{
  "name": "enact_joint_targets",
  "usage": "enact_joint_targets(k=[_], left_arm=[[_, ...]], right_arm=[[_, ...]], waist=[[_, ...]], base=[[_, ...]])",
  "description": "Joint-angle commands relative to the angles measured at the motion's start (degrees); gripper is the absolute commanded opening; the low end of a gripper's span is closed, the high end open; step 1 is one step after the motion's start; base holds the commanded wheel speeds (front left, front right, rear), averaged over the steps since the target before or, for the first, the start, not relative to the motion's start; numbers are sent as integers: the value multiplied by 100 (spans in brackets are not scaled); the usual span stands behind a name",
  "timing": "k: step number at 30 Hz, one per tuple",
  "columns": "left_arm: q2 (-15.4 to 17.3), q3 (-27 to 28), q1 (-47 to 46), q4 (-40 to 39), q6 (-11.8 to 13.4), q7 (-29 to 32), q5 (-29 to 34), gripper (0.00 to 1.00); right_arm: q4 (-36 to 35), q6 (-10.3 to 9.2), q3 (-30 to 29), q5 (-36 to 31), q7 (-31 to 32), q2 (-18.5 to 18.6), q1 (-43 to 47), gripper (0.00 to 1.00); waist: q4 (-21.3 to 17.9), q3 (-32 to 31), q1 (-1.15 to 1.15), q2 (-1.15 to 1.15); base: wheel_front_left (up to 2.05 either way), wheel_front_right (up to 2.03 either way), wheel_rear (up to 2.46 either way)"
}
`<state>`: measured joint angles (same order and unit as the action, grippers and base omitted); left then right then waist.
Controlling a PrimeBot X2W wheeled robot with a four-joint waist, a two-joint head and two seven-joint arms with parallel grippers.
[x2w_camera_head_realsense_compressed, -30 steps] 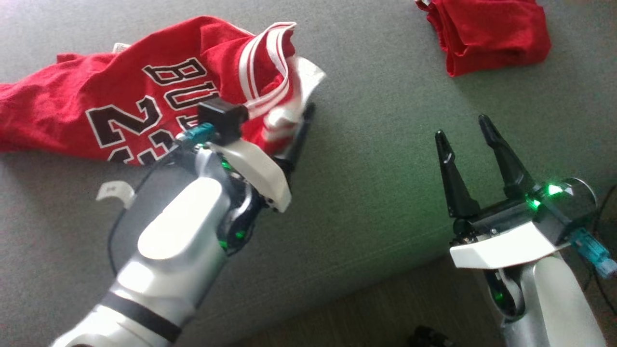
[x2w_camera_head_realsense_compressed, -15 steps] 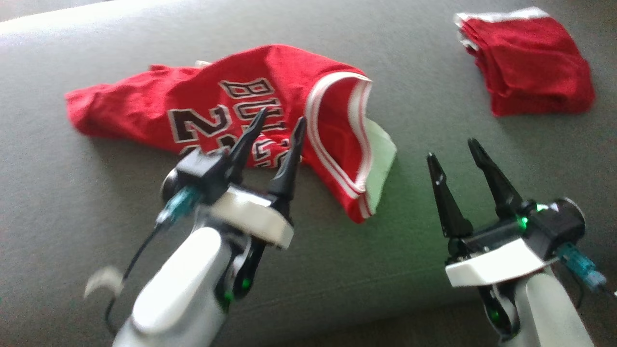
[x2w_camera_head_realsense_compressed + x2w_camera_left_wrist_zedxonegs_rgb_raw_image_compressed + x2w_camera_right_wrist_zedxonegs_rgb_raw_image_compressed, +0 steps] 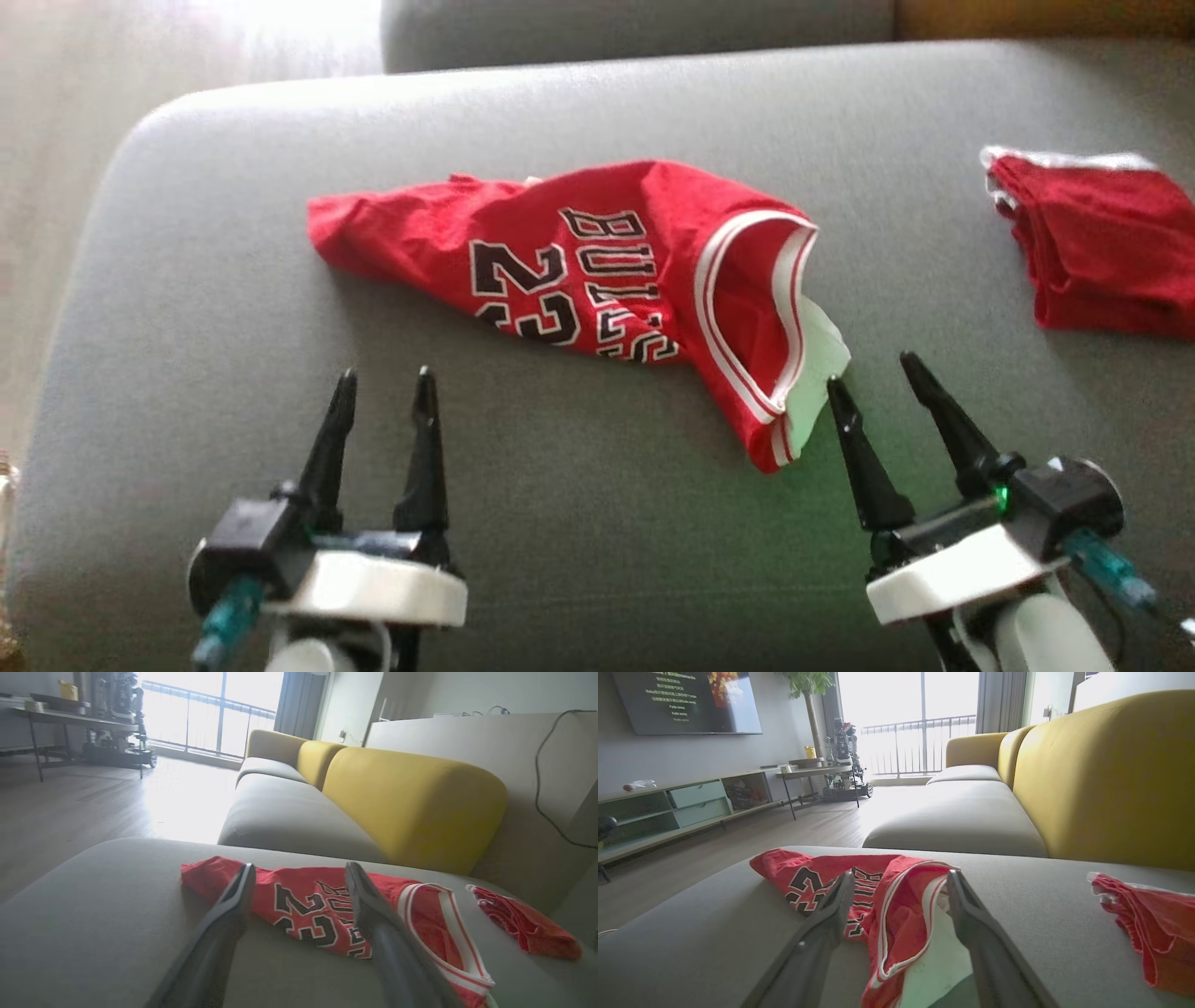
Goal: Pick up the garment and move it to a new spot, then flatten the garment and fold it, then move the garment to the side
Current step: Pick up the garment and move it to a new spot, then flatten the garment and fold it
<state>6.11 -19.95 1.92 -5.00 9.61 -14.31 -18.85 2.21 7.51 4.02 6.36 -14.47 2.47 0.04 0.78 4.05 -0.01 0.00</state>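
Left tool (image 3: 386,373) and right tool (image 3: 869,369) point toward the jersey (image 3: 597,271), both wide and empty.

place: home living room | evidence: sofa (image 3: 962,826), wall TV (image 3: 686,702), balcony window (image 3: 924,718)

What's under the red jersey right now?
The jersey lies crumpled on the grey sofa cushion. A pale flap pokes out beneath its striped opening, at the right end. Whatever else sits under the fabric is covered.
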Motion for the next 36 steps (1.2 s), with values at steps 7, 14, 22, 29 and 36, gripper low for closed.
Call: enact_joint_targets(k=[7, 14, 22, 29, 36], left_arm=[[-246, 613, 537, -236, 21, -68, 555, 100], [-295, 882, 897, -83, -11, -68, 948, 100], [-317, 1054, 986, -71, 16, -69, 1090, 100], [-321, 1075, 987, -79, 46, -69, 1086, 100], [-323, 1019, 983, -77, 89, -69, 1028, 100]], right_arm=[[-134, -2, -38, 81, -52, 41, 238, 100], [-152, -2, -156, 103, -52, 41, 394, 100], [-149, -2, -304, 167, -52, 41, 452, 100], [-142, -2, -343, 205, -52, 41, 474, 100], [-150, -2, -335, 216, -52, 41, 469, 100]], waist=[[184, -463, 1, 0], [151, -550, 1, 0], [201, -585, 1, 0], [234, -595, 1, 0], [227, -597, 1, 0]], base=[[0, 0, 0], [0, 0, 0], [0, 0, 0], [0, 0, 0], [0, 0, 0]])
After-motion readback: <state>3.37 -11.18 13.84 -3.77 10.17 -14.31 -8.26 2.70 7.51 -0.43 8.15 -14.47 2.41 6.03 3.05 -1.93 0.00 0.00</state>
